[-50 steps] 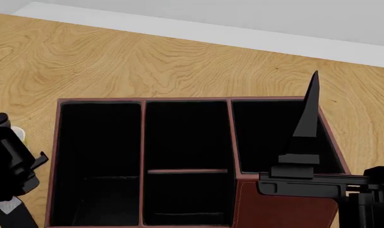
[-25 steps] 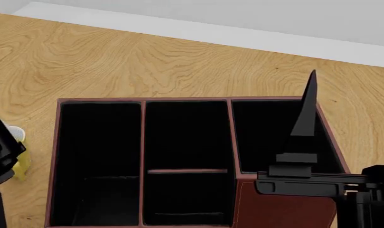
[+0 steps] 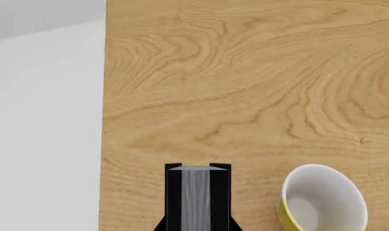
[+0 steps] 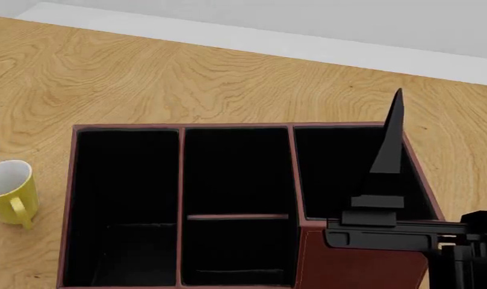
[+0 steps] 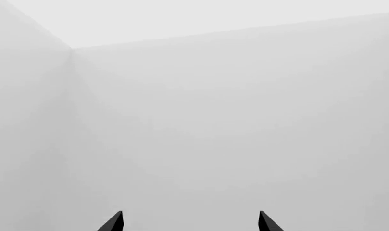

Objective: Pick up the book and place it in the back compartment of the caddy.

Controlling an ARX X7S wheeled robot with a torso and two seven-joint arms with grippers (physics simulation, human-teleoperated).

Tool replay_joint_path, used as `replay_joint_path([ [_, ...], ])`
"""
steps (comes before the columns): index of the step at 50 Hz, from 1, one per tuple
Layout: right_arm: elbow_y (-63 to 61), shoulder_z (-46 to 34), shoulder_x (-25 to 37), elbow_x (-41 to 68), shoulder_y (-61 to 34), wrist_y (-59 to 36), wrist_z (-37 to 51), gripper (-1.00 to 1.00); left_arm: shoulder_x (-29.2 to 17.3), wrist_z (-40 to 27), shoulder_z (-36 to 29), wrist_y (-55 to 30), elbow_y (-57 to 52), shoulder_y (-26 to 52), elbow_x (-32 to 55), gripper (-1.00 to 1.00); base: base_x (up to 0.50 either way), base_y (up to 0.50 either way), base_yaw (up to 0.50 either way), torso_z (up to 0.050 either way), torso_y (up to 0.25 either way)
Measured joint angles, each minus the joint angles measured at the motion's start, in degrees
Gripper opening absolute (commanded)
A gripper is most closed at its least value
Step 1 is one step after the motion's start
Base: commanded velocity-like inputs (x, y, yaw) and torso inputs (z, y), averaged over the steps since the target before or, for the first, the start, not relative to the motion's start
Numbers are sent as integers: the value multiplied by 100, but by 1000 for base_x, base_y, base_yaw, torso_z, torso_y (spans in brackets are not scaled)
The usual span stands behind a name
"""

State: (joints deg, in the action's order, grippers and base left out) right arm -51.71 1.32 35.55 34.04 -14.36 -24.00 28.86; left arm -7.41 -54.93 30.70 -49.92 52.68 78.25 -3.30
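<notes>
Wooden table [image 4: 227, 78] is filling most of the head view, pale wall strip running along its far edge.

Caddy [image 4: 360, 262] is sitting on the table, dark red-brown outside, black inside, thin reddish dividers splitting it into four sections. Two long sections are flanking a divided middle column. The nearer of that column's two sections is the smaller. All four sections are showing only black lining.

Right gripper [image 4: 392, 135] is hanging over the caddy's right-hand long section, one dark finger pointing up and away from the caddy. In the right wrist view its two fingertips [image 5: 115, 222] are standing well apart, nothing between them, facing only blank grey wall.

Yellow mug [image 4: 12, 191] is standing on the table just beside the caddy's left wall, not touching it, white interior showing, handle on the near side.

Book [image 3: 197, 197] is showing in the left wrist view only: black covers, white lined page edge facing the camera. Left gripper's fingers [image 3: 173, 199] are pressing flat against both covers, clamped on it. Book is hanging above the table near the mug, apart from it.
</notes>
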Motion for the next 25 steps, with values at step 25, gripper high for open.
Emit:
replay_joint_path([
  [25, -7, -11, 39, 49, -5, 23, 54, 100, 503, -75, -77, -1810, -3185, -81, 534, -100, 0, 0, 0, 0, 1],
])
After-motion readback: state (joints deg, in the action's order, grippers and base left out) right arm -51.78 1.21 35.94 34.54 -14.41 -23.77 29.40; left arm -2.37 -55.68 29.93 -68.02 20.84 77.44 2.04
